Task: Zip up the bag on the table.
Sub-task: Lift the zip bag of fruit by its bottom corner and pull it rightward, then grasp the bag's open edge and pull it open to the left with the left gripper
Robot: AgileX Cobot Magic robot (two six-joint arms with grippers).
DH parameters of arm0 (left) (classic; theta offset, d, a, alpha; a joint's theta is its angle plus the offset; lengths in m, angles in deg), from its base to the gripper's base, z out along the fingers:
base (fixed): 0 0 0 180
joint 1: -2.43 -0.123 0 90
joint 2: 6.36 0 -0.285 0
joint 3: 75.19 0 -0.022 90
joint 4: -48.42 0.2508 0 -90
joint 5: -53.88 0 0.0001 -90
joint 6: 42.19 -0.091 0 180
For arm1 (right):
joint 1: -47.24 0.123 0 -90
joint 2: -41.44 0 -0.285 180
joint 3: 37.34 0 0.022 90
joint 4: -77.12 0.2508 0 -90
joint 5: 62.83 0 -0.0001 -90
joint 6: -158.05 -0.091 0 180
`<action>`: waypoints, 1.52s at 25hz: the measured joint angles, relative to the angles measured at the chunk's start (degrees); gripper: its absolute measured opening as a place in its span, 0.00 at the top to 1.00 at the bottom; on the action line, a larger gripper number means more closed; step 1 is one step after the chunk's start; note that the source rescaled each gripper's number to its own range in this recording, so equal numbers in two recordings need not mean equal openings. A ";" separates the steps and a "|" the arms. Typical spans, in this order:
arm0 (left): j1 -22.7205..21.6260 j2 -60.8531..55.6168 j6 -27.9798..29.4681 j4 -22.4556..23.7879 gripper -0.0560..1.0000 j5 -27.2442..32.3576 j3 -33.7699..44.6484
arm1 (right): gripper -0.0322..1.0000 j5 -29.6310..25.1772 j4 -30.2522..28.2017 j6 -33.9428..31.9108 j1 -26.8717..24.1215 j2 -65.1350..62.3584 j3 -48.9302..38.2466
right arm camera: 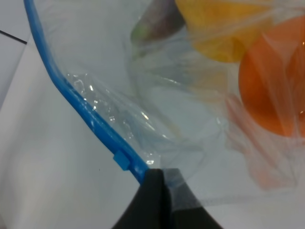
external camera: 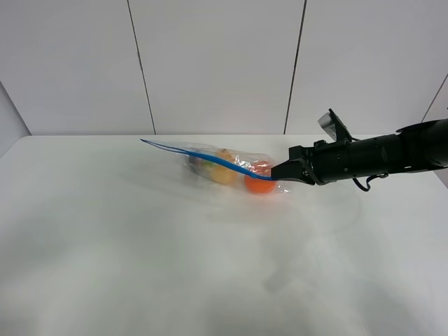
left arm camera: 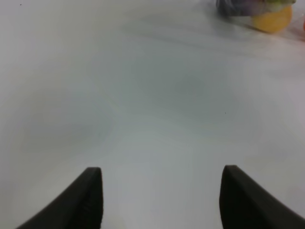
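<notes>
The clear plastic bag [external camera: 231, 166] lies at the back middle of the white table [external camera: 140, 245], with an orange [external camera: 260, 183], a yellow pear [external camera: 222, 173] and a dark eggplant [external camera: 193, 164] inside. Its blue zipper strip [external camera: 189, 152] is lifted off the table. My right gripper [external camera: 281, 175] is shut on the right end of the zipper strip; in the right wrist view the fingers [right arm camera: 157, 200] pinch the strip just past the blue slider [right arm camera: 122, 160]. My left gripper [left arm camera: 159, 200] is open and empty over bare table, with the fruit [left arm camera: 271, 19] far ahead of it. The left arm is not in the high view.
A grey panelled wall [external camera: 217, 63] stands behind the table's back edge. The right arm [external camera: 378, 157] reaches in from the right side over the table.
</notes>
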 joint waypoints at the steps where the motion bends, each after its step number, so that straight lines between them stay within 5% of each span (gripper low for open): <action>1: 0.00 0.00 0.00 0.00 0.23 0.00 0.00 | 0.97 0.00 0.00 0.00 0.00 0.00 0.00; 12: 0.00 0.00 -2.15 0.00 0.23 -0.70 -0.38 | 0.97 0.00 -0.39 -0.14 0.00 0.00 0.00; 20: 0.00 0.97 -4.24 -1.57 0.23 -8.51 -1.15 | 0.97 0.00 -0.72 -0.48 0.00 0.00 0.00; 38: 0.00 25.98 -5.37 -6.05 0.23 -27.80 -1.20 | 0.97 0.00 -2.09 -0.59 0.00 0.00 0.00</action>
